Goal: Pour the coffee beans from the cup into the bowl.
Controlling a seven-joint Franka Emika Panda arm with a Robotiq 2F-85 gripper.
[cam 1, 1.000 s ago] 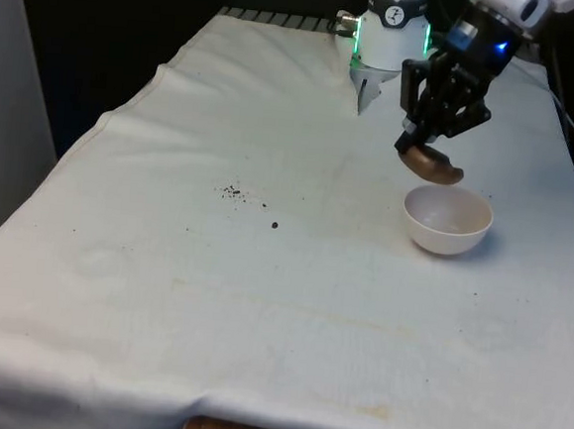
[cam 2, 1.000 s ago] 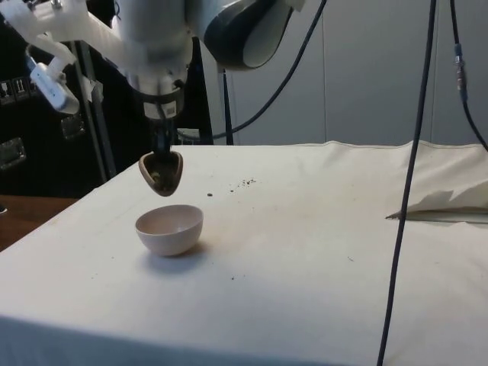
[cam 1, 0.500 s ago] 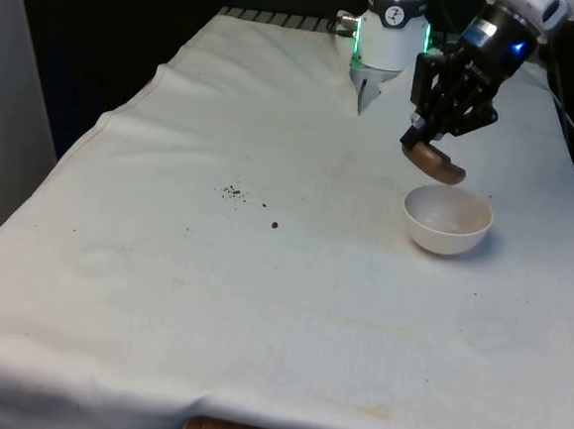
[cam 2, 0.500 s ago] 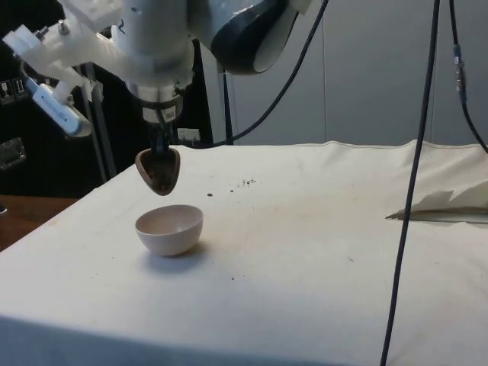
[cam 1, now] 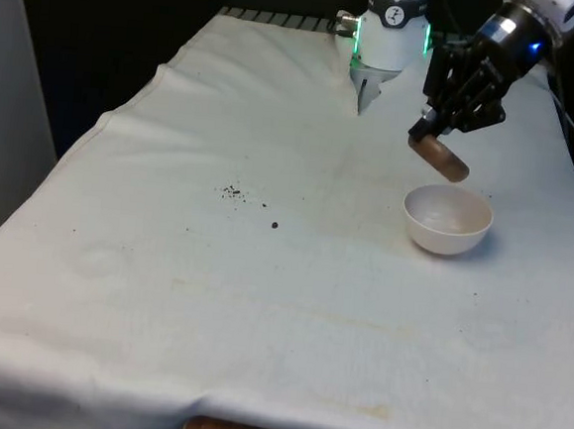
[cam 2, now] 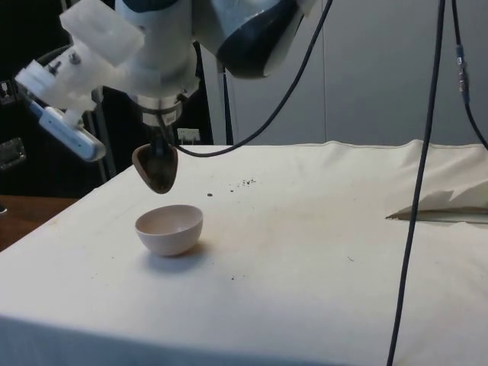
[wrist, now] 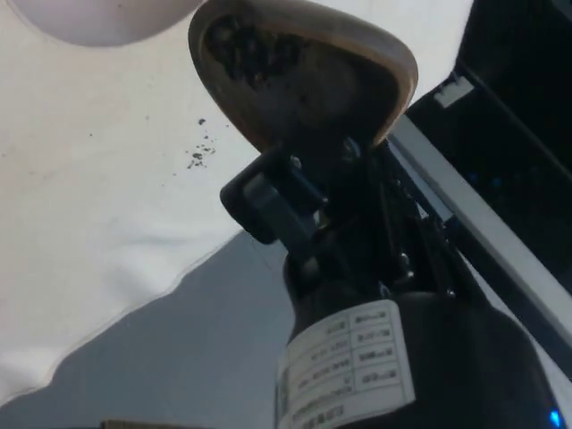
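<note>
A small brown cup (cam 1: 441,158) hangs tilted in the air just above the white bowl (cam 1: 448,219), on the bowl's far side toward the front view's left. My black gripper (cam 1: 434,139) is shut on the cup's rim. In the side view the cup (cam 2: 155,168) leans over the bowl (cam 2: 170,229) with a gap between them. The wrist view looks into the tipped cup (wrist: 304,76): dark coffee beans (wrist: 246,49) cling near its lip, and the bowl's edge (wrist: 98,18) lies beyond. I cannot make out beans inside the bowl.
A few spilled coffee beans and crumbs (cam 1: 233,191) lie on the white cloth toward the front view's left, with a single bean (cam 1: 274,225) nearer the bowl. A black cable (cam 2: 415,175) hangs in the side view. A fold of cloth (cam 2: 442,204) rises at the side view's right.
The gripper has risen and swung a little toward the front view's right, and the wrist has rotated, tipping the cup more steeply over the bowl. The bowl has not moved.
</note>
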